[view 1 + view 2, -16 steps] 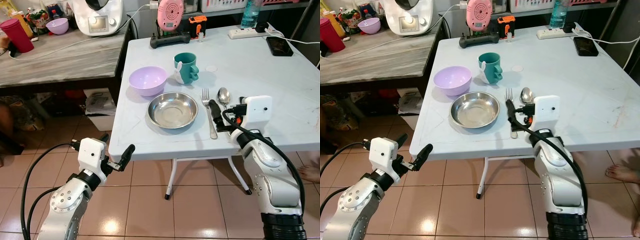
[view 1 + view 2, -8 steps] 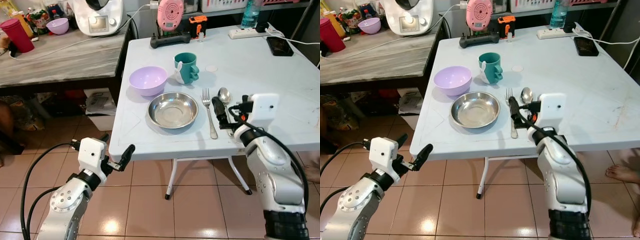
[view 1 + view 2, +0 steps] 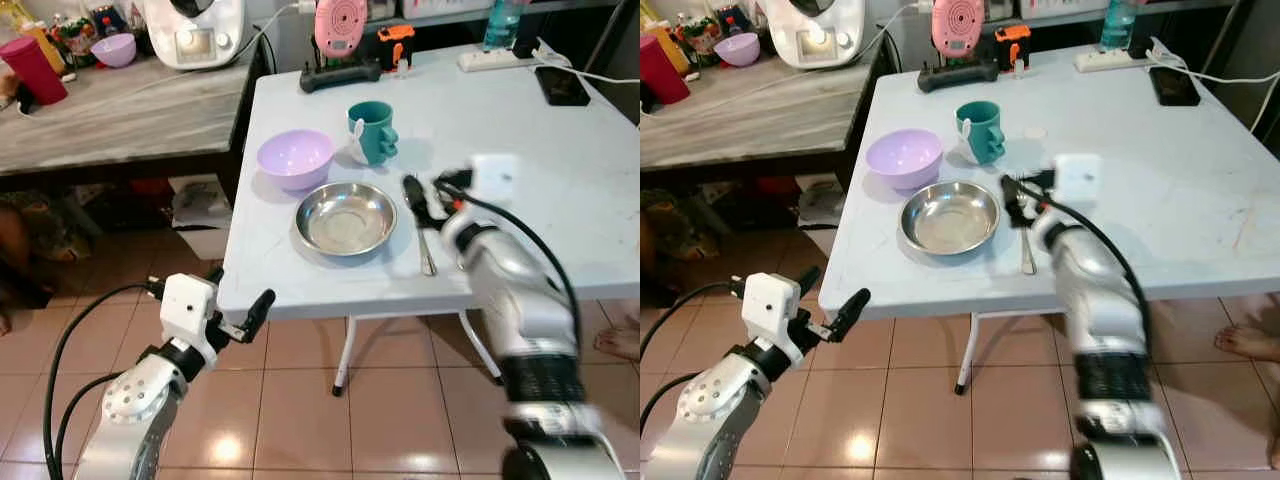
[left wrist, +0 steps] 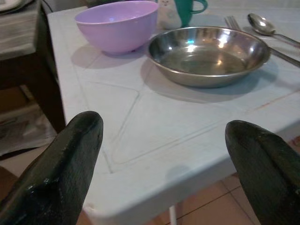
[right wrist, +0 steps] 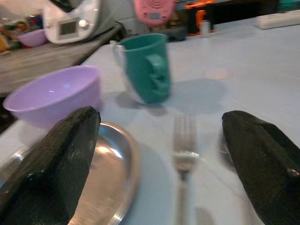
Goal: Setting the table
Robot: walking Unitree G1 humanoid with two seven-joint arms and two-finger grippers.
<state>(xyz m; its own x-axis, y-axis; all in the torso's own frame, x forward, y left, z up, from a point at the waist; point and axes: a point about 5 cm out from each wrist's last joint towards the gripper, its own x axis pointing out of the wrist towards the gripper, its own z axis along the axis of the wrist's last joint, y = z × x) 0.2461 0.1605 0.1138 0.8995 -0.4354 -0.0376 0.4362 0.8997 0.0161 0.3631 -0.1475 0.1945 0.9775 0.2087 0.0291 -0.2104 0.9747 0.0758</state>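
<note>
White bench [image 3: 560,190]: right hand [image 3: 418,200], fingers spread wide, hovers over fork [image 3: 424,245]; it should descend squarely astride the handle.

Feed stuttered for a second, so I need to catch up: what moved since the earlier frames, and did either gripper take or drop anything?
The right gripper swung in over the table, from beside the spoon to above the fork, fingers open, holding nothing. The left gripper stayed low by the table corner, open. The steel plate, purple bowl and teal mug stayed put.
</note>
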